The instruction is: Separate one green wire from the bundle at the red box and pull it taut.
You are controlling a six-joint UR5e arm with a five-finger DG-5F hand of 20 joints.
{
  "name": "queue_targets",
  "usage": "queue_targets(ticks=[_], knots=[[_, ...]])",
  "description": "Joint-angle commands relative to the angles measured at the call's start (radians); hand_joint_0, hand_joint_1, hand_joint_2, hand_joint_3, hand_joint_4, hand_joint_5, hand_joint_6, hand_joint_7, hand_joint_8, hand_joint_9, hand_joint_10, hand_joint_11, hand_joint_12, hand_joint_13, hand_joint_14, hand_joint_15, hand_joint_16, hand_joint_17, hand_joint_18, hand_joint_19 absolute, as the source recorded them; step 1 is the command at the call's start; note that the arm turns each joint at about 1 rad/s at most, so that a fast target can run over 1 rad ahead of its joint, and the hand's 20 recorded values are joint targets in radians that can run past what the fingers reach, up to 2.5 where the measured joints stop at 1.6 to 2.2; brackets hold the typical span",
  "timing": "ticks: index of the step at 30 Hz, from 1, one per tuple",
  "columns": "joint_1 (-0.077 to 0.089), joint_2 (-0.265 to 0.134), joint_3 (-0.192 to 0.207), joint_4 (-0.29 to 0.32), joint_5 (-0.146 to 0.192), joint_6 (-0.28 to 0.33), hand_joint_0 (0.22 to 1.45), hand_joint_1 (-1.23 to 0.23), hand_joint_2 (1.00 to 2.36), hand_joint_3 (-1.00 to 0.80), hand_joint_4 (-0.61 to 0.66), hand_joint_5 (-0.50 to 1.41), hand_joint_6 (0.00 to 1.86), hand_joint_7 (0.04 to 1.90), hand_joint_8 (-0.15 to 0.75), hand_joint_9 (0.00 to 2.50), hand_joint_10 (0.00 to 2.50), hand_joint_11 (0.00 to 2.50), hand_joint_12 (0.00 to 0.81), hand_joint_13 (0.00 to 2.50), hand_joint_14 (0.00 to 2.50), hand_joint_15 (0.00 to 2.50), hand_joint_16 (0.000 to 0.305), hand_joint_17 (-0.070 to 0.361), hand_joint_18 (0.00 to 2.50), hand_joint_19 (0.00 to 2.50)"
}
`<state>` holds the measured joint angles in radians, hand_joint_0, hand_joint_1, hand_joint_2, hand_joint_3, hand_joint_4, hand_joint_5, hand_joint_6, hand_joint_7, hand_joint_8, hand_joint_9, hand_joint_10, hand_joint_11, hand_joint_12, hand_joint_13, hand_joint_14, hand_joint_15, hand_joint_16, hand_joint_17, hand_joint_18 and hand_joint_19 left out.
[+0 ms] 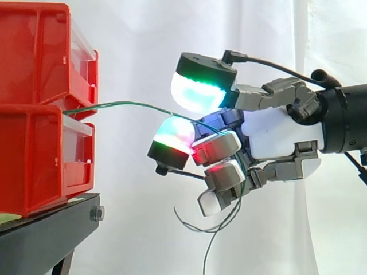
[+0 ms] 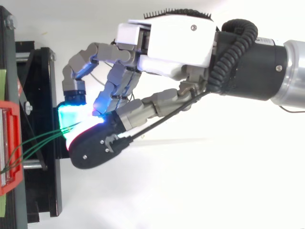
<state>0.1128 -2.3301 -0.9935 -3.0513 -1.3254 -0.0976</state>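
Entry, left to right.

Red box (image 1: pixel 34 143): I log it as two stacked bins at the far left, on a black stand (image 1: pixel 46 229).

Green wire (image 1: pixel 126 103): it leaves the gap between the bins and arches rightward in a shallow bow into the robot hand (image 1: pixel 275 137). I judge it not yet taut. From above I count several strands in the bundle (image 2: pixel 38 143), fanning from the box front toward the glowing fingertips (image 1: pixel 198 91).

Robot hand: it enters from the right with its fingers curled in around the wire. Loose tails (image 1: pixel 215 229) hang beneath it.

Handling, in my judgement: thin, light, springy and slick-coated, so it is likely to slip unless pinched firmly between the pads, close to where the strands part.

Unclear: I cannot tell how many strands sit inside the grip. The pad glow washes out the contact point, and the anchoring inside the box is hidden.
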Motion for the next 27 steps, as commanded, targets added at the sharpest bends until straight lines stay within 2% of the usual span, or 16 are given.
queue_targets(ticks=[1, 8, 13, 22, 27], knots=[[-0.001, 0.0, 0.001, 0.002, 0.0, 0.004, 0.59, -0.63, 1.01, -0.36, 0.16, -0.19, 0.89, 1.03, 0.311, 1.17, 0.01, 1.45, 0.385, 1.19, 0.03, 0.99, 0.055, 0.125, 0.89, 0.5], [0.001, 0.0, 0.003, 0.002, 0.0, 0.006, 0.59, -0.68, 1.02, -0.16, 0.13, -0.2, 0.89, 1.05, 0.312, 1.14, 0.01, 1.47, 0.388, 1.18, 0.02, 0.99, 0.056, 0.126, 0.89, 0.49], [0.001, 0.0, 0.004, 0.002, 0.0, 0.006, 0.6, -0.77, 1.02, -0.12, 0.12, -0.21, 0.9, 1.03, 0.311, 1.11, 0.01, 1.47, 0.384, 1.16, 0.02, 0.99, 0.056, 0.126, 0.89, 0.48], [0.002, 0.0, 0.004, -0.003, 0.002, 0.006, 0.63, -0.84, 1.02, -0.28, 0.17, -0.21, 0.9, 0.98, 0.309, 1.11, 0.01, 1.47, 0.379, 1.16, 0.03, 0.99, 0.055, 0.124, 0.89, 0.47], [0.004, 0.0, 0.003, 0.0, 0.002, 0.004, 0.61, -0.76, 1.0, -0.47, 0.17, -0.2, 0.9, 0.99, 0.318, 1.15, 0.01, 1.48, 0.38, 1.19, 0.03, 1.01, 0.055, 0.124, 0.91, 0.48]])
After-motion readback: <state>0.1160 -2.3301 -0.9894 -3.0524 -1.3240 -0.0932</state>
